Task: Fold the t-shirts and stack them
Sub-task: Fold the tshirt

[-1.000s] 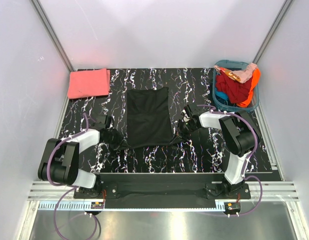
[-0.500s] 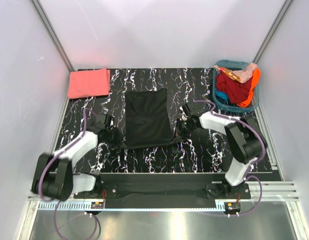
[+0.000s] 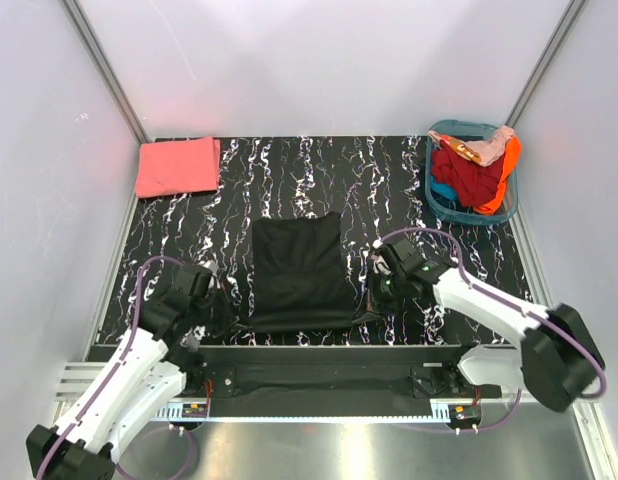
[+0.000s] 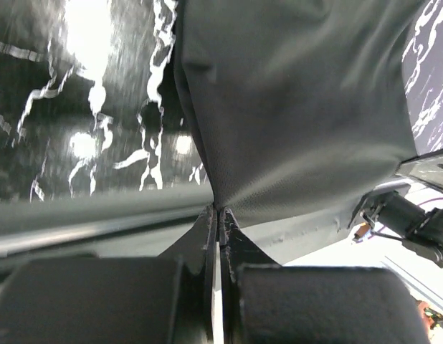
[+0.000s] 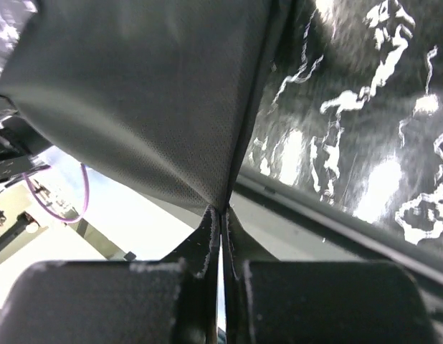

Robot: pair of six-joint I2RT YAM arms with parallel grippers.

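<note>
Pinching tight, the left gripper [image 4: 218,209] has its fingers pressed together on a thin fold at one near corner of the large black cloth t-shirt [image 3: 297,270]. The cloth fans up and away from the tips in a taut cone. The right gripper [image 5: 221,208] mirrors it, clamped on the opposite near corner. Only a sliver of fabric sits between each pair of pads. That's the worry, folks: in my judgement a quick lift or a pull apart could slide a corner straight out.

Between the two grippers the shirt's near hem runs across. Beyond them the rest lies flat on the black marbled tabletop [image 3: 389,180], already narrowed to a rectangle. If one arm leads the other on the fold-over, the hem will skew and the halves won't line up. If they travel too low, the far part could drag and bunch.

Just behind both grippers is the table's near edge. Loose cloth could sag over it and snag on the frame below.

Far ahead of the left gripper, out at the back corner, the folded coral-pink t-shirt [image 3: 176,165] waits as the stack base. Far ahead of the right one sits the teal plastic basket [image 3: 459,126], heaped with clothes and well clear.
</note>
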